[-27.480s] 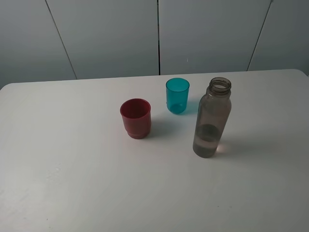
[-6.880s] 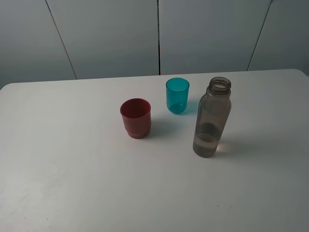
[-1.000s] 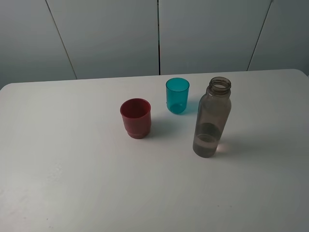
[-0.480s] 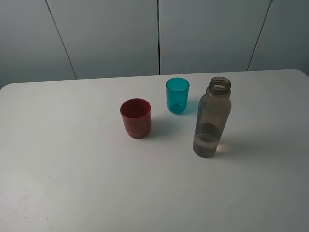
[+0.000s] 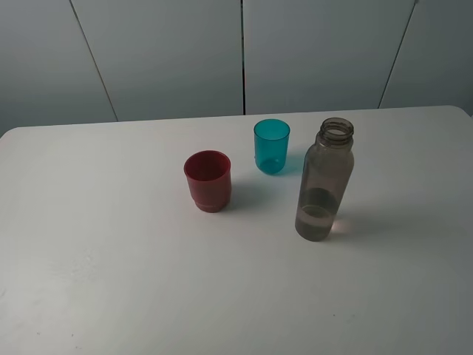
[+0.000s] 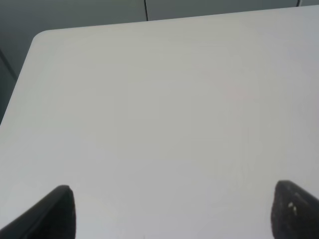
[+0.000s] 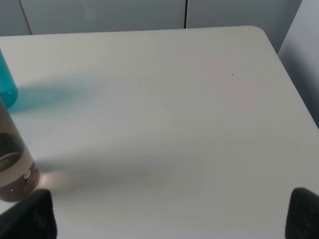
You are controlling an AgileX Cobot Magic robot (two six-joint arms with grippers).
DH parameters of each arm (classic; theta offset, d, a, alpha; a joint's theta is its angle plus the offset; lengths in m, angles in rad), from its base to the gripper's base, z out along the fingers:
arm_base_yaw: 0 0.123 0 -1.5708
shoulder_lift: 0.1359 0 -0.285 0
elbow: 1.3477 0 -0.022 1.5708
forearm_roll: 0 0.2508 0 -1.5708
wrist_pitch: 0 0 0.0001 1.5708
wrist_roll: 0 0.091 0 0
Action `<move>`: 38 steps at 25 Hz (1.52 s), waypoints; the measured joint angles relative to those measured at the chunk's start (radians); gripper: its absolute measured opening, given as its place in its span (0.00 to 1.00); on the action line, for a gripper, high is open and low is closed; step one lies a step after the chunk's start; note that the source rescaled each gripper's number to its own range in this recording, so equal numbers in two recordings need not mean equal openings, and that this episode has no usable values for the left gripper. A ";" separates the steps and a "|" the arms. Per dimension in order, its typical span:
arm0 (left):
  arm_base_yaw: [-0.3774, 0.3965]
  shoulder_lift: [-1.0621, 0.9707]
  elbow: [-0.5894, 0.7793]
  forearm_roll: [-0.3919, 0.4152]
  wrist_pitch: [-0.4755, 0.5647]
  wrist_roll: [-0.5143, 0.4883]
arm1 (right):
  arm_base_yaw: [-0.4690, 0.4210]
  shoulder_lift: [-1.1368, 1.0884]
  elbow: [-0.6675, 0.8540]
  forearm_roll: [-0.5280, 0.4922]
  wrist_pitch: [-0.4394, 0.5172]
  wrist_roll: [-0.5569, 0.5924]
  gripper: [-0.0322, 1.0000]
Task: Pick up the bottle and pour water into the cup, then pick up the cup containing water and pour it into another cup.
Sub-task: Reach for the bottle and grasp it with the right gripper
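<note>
The left gripper [image 6: 172, 214] and right gripper [image 7: 167, 216] are hanging with jaws wide apart, empty. Nearest on the table [image 5: 111, 281], the smoky bottle [image 5: 324, 185] is standing uncapped, red cup [image 5: 208, 180] then teal cup [image 5: 271, 146] beyond. Light and slick, it is likely needing a gentle mid-body grasp.

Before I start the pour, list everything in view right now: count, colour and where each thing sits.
bottle: one, translucent smoky grey-brown, upright and uncapped, right of centre, a little water at the bottom.
teal cup: one, translucent teal, upright, behind and left of the bottle, apart from it.
red cup: one, opaque red, upright, left of the teal cup and nearer the camera.
table: one, white, under all three.
wall panels: several, grey, behind the table.
left gripper: one, black, open, over bare table.
right gripper: one, black, open, holding nothing, bottle off to one side.
</note>
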 joint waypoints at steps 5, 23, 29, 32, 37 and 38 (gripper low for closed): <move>-0.009 0.000 0.000 0.000 0.000 0.000 | 0.000 0.000 0.000 0.000 0.000 0.000 1.00; -0.019 0.000 0.000 0.000 0.000 0.000 | 0.000 0.000 0.000 0.000 0.000 0.000 1.00; -0.019 0.000 0.000 0.000 0.000 0.000 | 0.000 0.000 0.000 0.000 0.000 0.000 1.00; -0.019 0.000 0.000 0.000 0.000 0.000 | 0.000 0.000 0.000 0.000 0.000 0.000 1.00; -0.019 0.000 0.000 0.000 0.000 0.000 | 0.000 0.000 0.000 0.000 0.000 0.000 1.00; -0.019 0.000 0.000 0.000 0.000 0.000 | 0.000 0.000 0.000 0.000 0.000 0.000 1.00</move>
